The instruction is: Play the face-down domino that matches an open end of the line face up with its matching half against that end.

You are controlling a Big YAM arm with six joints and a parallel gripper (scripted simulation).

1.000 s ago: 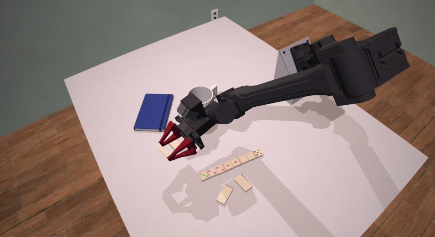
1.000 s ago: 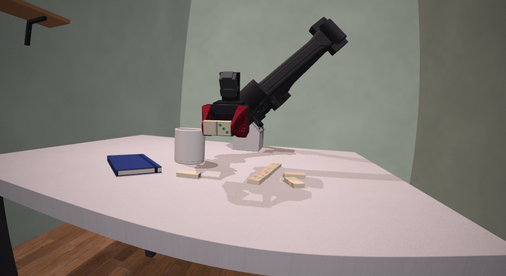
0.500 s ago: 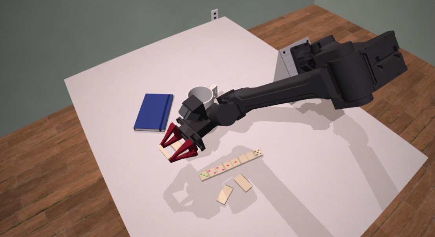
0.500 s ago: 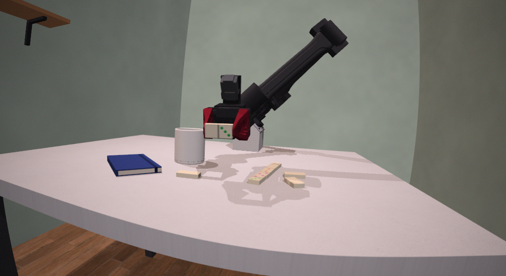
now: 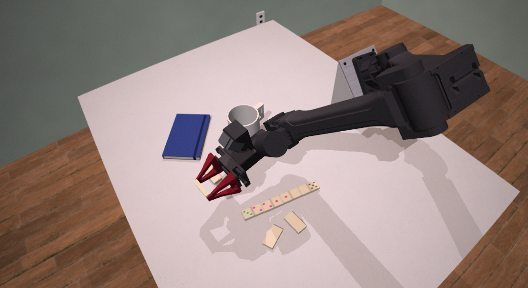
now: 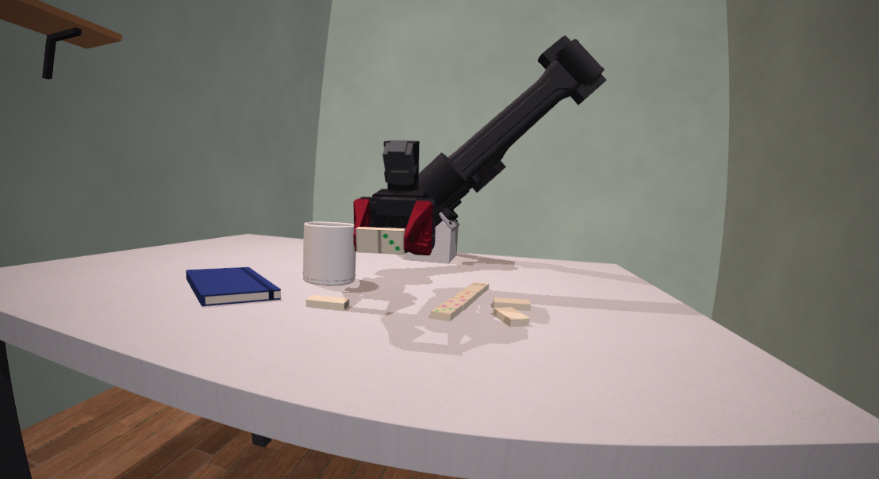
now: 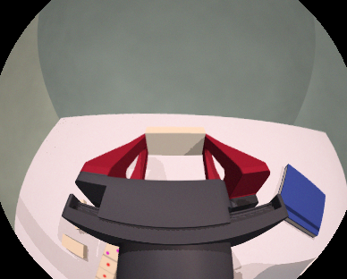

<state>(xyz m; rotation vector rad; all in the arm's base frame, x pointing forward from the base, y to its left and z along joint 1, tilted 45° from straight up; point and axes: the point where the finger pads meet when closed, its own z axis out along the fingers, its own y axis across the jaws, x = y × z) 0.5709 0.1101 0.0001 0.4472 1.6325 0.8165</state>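
My gripper [image 5: 202, 189] [image 6: 381, 241] [image 7: 174, 139] is shut on a domino [image 5: 200, 187] [image 6: 367, 239] [image 7: 166, 144], gripping its two ends above the table. The domino stands on edge in the air, its face turned away from the arm, showing a blank half and a green three. The face-up line [image 5: 293, 192] [image 6: 461, 300] [image 7: 107, 264] lies straight on the table, with a green three at one end and several black pips at the other. Face-down dominoes [image 5: 272, 236] [image 5: 294, 222] [image 6: 512, 304] [image 7: 74, 246] lie beside it; another [image 5: 216, 179] [image 6: 327, 302] lies beyond the fingers, partly hidden in the top view.
A white mug [image 5: 243, 118] [image 6: 328, 252] stands close to the wrist in the top view. A blue notebook [image 5: 186, 136] [image 6: 230, 283] [image 7: 303, 198] lies left of the mug. The table's far edge crosses the wrist view behind the held domino.
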